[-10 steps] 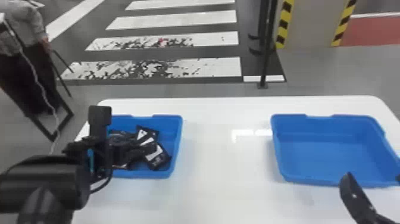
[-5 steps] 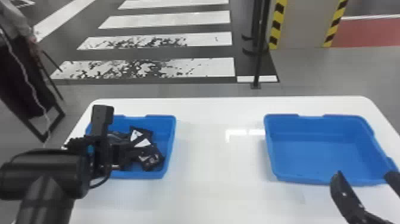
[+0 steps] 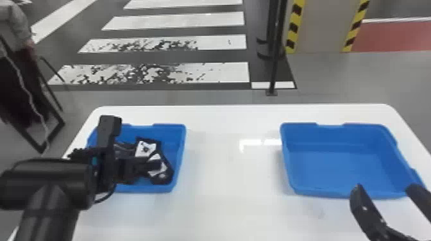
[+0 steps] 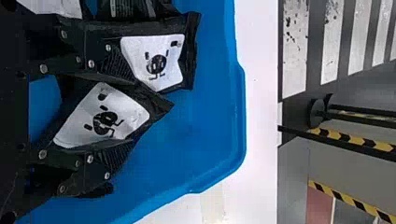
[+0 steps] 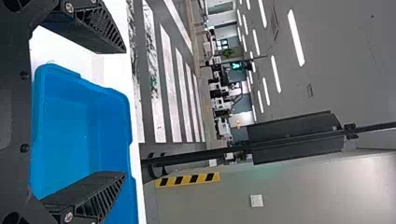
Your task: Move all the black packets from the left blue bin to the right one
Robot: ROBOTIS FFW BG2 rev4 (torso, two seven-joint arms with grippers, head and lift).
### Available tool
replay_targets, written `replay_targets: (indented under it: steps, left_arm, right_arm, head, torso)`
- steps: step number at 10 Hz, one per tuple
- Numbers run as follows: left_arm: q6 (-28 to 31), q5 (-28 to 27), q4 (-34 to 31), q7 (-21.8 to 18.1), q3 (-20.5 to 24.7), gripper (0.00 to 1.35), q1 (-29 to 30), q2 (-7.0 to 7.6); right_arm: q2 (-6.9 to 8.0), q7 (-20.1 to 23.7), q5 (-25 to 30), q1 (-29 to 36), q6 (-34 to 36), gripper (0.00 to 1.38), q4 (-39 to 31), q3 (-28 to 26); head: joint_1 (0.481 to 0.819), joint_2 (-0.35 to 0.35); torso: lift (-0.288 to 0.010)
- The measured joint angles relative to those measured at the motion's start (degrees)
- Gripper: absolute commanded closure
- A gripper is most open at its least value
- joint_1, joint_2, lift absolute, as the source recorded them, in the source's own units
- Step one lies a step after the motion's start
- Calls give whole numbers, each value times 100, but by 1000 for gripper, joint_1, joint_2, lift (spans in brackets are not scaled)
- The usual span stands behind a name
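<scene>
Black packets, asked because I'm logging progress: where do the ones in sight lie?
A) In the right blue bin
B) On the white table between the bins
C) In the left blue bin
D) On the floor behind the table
C: the head view and left wrist view show the black packets inside the left blue bin, with the left claw down at them.

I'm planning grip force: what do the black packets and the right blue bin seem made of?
Black packets: probably thin plastic film, perhaps foil-lined, with a slight sheen and wrinkled edges. Right blue bin: apparently moulded plastic, smooth, with rounded corners and even colour.
</scene>
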Motion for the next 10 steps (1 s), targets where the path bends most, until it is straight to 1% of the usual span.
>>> replay_targets:
  steps: [2, 3, 5, 6, 7, 8, 9, 10]
  left_arm:
    - [216, -368, -140, -169, 12, 1211, -9, 1]
    - [243, -454, -433, -195, 116, 1211, 117, 9]
    - [347, -487, -1302, -250, 428, 1211, 462, 13]
    - [388, -389, -1709, -273, 610, 1211, 629, 12]
    - [340, -137, -2072, -276, 804, 1211, 819, -8]
    - [183, 185, -2300, -275, 933, 1211, 960, -48]
    - [-4, 509, -2444, -269, 986, 1211, 1052, -96]
    - [-187, 809, -2612, -251, 990, 1211, 1133, -165]
  right_arm:
    - [0, 0, -11, 0, 0, 91, 9, 1]
    - [0, 0, -25, 2, 0, 91, 12, 1]
    - [0, 0, -37, 13, 0, 91, 13, 0]
    - [0, 6, -40, 14, 4, 91, 13, 0]
    - [0, 29, -45, 14, 11, 93, 10, 0]
    - [0, 102, -83, 3, 26, 91, 4, 0]
    - [0, 296, -170, -57, 143, 91, 7, 0]
    - [0, 661, -315, -216, 502, 91, 41, 0]
  head:
    - [695, 119]
    - [695, 131]
    - [695, 151]
    - [695, 161]
    - [695, 163]
    - [695, 154]
    - [695, 146]
    - [695, 139]
  torso:
    - [-140]
    - [-140]
    - [-140]
    - [-140]
    - [-140]
    - [-140]
    - [-140]
    - [-140]
